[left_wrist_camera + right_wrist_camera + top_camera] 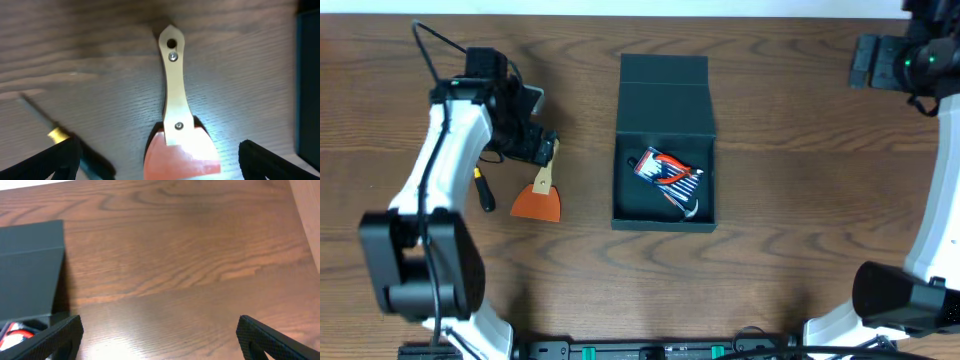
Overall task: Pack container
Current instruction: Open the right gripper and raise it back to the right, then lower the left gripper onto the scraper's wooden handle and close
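Observation:
The dark teal container (665, 120) stands at the table's middle with its flap lid (663, 75) open toward the far side. Red-handled pliers (670, 172) lie inside. An orange scraper with a wooden handle (538, 195) lies flat on the table left of the container. My left gripper (545, 150) is open, low over the scraper (175, 100), with a finger on each side of the blade (160, 162). My right gripper (865, 60) is open and empty at the far right, over bare wood (160, 340). The container's lid (30, 270) shows at the left of the right wrist view.
A black screwdriver with a yellow band (483, 188) lies left of the scraper and shows near my left finger (55, 132). The container's side (307, 75) is at the right edge of the left wrist view.

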`<act>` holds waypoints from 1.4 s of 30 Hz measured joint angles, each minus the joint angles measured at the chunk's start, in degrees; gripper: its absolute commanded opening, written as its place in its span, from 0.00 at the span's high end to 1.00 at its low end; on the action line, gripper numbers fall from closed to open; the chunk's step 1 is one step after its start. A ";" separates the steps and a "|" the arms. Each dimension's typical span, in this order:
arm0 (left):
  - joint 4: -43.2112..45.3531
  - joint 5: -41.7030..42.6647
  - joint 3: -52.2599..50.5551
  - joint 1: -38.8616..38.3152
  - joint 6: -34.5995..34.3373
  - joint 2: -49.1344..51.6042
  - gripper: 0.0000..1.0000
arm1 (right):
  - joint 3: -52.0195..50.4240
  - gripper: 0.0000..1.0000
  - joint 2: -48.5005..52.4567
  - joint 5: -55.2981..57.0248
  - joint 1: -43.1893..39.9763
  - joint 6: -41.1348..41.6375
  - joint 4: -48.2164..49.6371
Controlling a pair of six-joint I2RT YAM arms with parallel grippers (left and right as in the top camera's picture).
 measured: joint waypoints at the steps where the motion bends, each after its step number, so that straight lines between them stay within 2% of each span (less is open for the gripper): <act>1: 0.33 -0.13 0.00 -0.09 0.07 1.29 0.02 | 0.00 0.01 0.31 -0.04 -0.42 0.13 0.00; 10: 3.43 -5.09 0.00 -2.97 -1.81 8.28 0.02 | 0.00 0.01 5.57 -0.44 -1.38 0.35 -0.02; 25: 7.67 -9.53 0.00 -3.74 -6.34 8.87 0.02 | -0.02 0.01 9.60 -0.63 -1.53 0.26 1.20; 42: 8.39 -8.70 0.00 -4.68 -6.58 13.35 0.02 | -0.02 0.01 9.68 -0.66 -1.53 -0.26 1.99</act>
